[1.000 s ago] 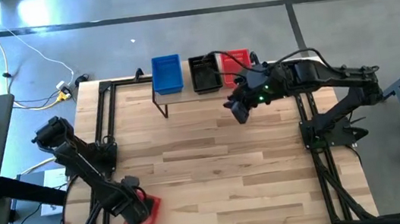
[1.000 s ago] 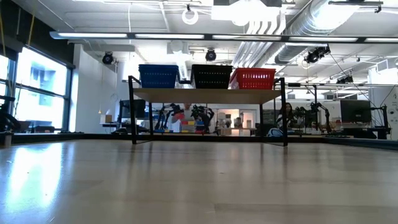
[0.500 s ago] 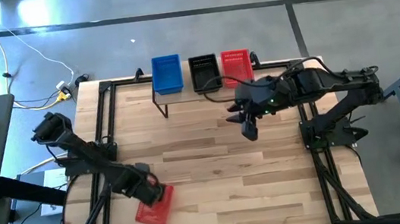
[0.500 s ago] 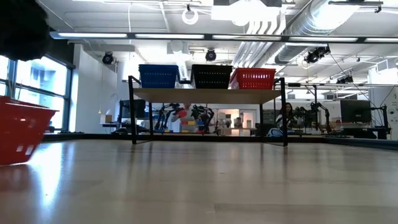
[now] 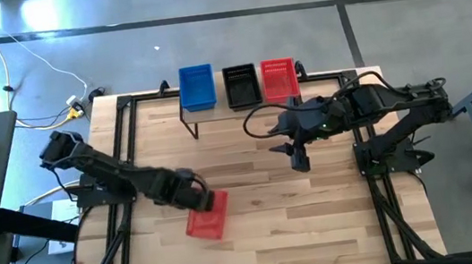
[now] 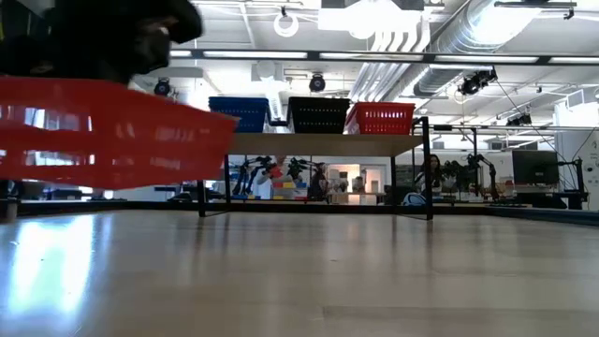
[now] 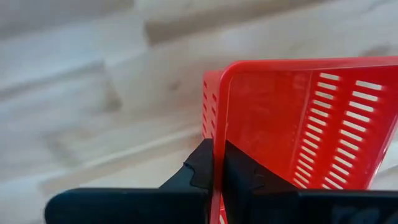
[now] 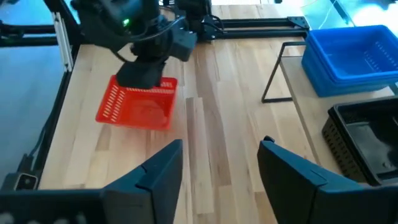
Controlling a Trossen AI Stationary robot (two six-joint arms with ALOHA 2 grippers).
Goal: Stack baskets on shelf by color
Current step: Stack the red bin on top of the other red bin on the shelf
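My left gripper [image 5: 197, 198] is shut on a red basket [image 5: 207, 218] left of the table's middle. The low view shows this basket [image 6: 112, 131] close up, above the tabletop. The shelf [image 6: 318, 142] stands at the far edge on thin black legs. On it rest a blue stack [image 5: 197, 87], a black stack [image 5: 241, 84] and a red stack [image 5: 279, 77]. My right gripper [image 5: 298, 159] hangs open over the table, nearer than the red stack and holding nothing. Its own view shows the fingers wide apart [image 8: 221, 165]. My left gripper pinches the red basket's end wall at its rim [image 7: 219, 134], one finger [image 7: 200, 169] outside and the other [image 7: 241, 173] inside. The fingers come from above, slanting from the table's left. The basket is lifted clear, a little tilted.
Black frame rails [image 5: 124, 137] run along the table's left and right edges [image 5: 364, 134]. Bare wood [image 5: 266, 227] lies between the two grippers and in front of the shelf. Cables [image 5: 18, 50] and equipment lie on the floor beyond the table.
My left gripper has carried the red basket from the near left corner toward the table's middle, rightward and farther. My right gripper has drawn back from the red stack on the shelf toward the near edge and tipped its fingers down.
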